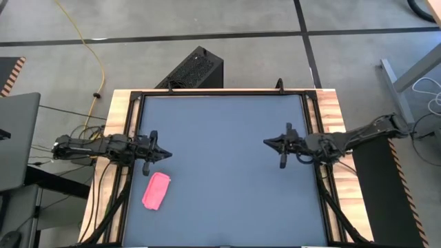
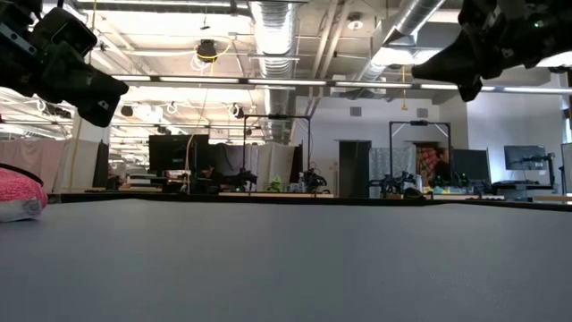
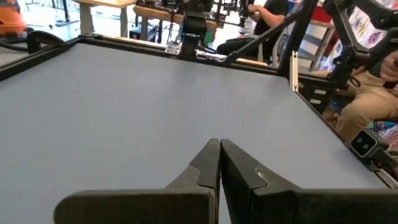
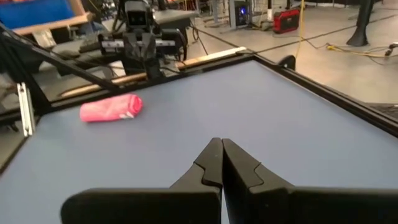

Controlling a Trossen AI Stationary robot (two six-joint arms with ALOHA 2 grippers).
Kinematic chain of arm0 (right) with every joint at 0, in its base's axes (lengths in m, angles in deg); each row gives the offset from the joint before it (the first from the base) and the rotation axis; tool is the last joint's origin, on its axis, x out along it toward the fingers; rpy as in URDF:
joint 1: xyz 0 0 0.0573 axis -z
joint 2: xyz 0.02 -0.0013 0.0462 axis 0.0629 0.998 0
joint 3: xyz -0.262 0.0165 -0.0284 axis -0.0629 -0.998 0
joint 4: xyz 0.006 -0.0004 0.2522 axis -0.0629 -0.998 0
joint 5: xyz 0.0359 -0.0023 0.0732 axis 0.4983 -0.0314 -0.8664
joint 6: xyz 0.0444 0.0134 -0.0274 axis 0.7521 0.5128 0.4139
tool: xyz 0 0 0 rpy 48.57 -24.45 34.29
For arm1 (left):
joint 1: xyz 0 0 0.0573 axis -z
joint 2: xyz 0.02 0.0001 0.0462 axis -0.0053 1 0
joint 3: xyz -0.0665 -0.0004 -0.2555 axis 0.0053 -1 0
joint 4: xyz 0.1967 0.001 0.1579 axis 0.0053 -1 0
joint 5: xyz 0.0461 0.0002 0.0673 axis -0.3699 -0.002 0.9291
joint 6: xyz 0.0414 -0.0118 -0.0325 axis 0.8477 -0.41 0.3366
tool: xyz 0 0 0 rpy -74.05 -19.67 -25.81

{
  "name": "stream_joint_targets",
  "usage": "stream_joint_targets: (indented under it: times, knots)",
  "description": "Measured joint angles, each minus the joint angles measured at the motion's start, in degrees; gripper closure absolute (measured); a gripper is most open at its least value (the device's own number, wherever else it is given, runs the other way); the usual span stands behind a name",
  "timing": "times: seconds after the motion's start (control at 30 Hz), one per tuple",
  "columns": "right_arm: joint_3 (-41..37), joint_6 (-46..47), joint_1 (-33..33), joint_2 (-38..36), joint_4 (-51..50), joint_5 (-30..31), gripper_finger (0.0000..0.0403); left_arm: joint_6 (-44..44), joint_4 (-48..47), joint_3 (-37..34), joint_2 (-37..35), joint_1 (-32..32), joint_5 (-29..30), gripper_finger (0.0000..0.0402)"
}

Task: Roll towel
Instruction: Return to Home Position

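The bright pink towel (image 1: 156, 191) lies as a rolled bundle on the dark grey table (image 1: 227, 172) near its left edge, toward the near side. It also shows in the right wrist view (image 4: 111, 107) and at the left edge of the low view (image 2: 20, 190). My left gripper (image 1: 167, 156) is shut and empty, held above the table at its left edge, just beyond the towel's far end. My right gripper (image 1: 266, 142) is shut and empty, held above the table at its right side.
The table has a raised dark frame (image 1: 220, 93) and wooden side boards (image 1: 117, 110). A black box (image 1: 193, 69) stands on the floor behind the far edge. A seated person (image 3: 373, 93) shows beyond the table in the left wrist view.
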State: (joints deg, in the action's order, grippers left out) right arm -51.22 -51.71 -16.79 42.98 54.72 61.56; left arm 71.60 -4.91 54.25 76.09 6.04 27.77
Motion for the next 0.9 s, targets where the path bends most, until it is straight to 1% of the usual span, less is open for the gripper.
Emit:
stream_joint_targets:
  times: [0.13,0.2,0.3,0.43,0.5,0.63,0.73,0.77,0.9]
  knots:
    - [-0.02,-0.02,1.62,-4.64,-6.19,-0.17,0.0381,0.03,-0.04,0.0,0.0,0.0,-0.9,0.0401]
    - [-0.43,-0.16,2.7,-7.23,-7.45,-0.34,0.0381,0.07,-0.07,-0.02,0.0,0.0,-2.02,0.0402]
    - [-4.47,-1.31,4.17,-11.88,-3.42,-1.01,0.0381,0.28,-0.07,-0.02,0.0,0.02,-2.95,0.0401]
    - [-13.24,-2.62,6.12,-19.2,5.86,-3.73,0.0381,0.48,-0.07,-0.02,0.0,0.02,-2.87,0.0402]
    - [-16.84,-2.53,6.98,-23.23,6.69,-5.48,0.0381,0.48,-0.09,-0.02,0.0,0.02,-2.81,0.0401]
    - [-16.94,-1.91,7.82,-30.83,-2.17,-6.62,0.0381,0.87,-0.09,-0.04,0.0,0.02,-2.79,0.0402]
    - [-16.94,-2.78,8.15,-35.76,-5.29,-6.62,0.0381,1.54,-0.09,-0.04,0.0,0.02,-2.55,0.0402]
    - [-16.89,-2.84,8.19,-36.81,-5.8,-6.6,0.038,1.62,-0.09,-0.02,0.02,0.02,-2.11,0.0401]
    - [-16.83,-2.78,8.5,-36.41,-5.46,-6.42,0.0371,-0.04,-0.01,-0.04,0.02,0.0,0.18,0.0401]
